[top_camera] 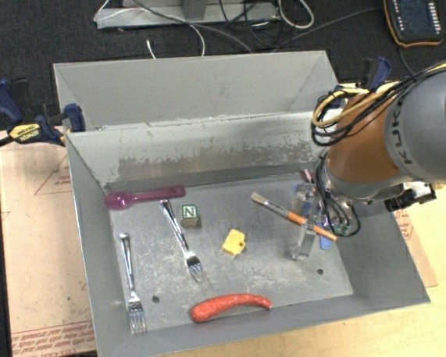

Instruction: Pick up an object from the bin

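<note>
1. Closest to the near wall lies a curved red sausage-shaped thing (230,306). It rests flat on the bin (248,273) floor, well apart from me.
2. At the near left, a silver fork (131,283) lies along the left wall with its tines toward the near side. A second fork (180,239) lies slanted to its right. Both are on the floor and far from my reach.
3. My gripper (304,250) hangs low in the right part of the bin, close to the floor. I cannot tell whether it is open or closed, and I see nothing raised off the floor. I judge the approach made, with the grasp unconfirmed and the lift yet to do.
4. Just beside my gripper lies a thin paintbrush with an orange handle (289,215), slanted with its bristle end toward the far left. It is the nearest thing to me, so I judge it the likely pick. I cannot tell whether I touch it.
5. Left of me, in the middle of the bin, sits a small yellow piece (233,243), apart from everything else.
6. Farther back, a little green block (190,214) sits by the second fork's handle.
7. Farthest, a purple spoon (142,196) lies along the foot of the far wall at the left.
</note>
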`<control>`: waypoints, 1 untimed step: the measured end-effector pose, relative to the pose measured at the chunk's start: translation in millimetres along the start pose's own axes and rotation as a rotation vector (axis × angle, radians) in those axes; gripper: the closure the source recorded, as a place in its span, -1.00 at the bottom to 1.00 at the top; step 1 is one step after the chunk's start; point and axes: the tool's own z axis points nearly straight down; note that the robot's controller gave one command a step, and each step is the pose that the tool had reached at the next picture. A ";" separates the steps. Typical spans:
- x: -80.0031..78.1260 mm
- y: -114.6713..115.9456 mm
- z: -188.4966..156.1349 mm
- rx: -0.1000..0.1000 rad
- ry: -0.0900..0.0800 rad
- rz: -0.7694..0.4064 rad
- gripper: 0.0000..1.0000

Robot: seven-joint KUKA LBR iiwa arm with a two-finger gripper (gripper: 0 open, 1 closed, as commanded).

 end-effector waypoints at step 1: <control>22.3 1.7 0.0 0.006 0.005 0.522 -1.00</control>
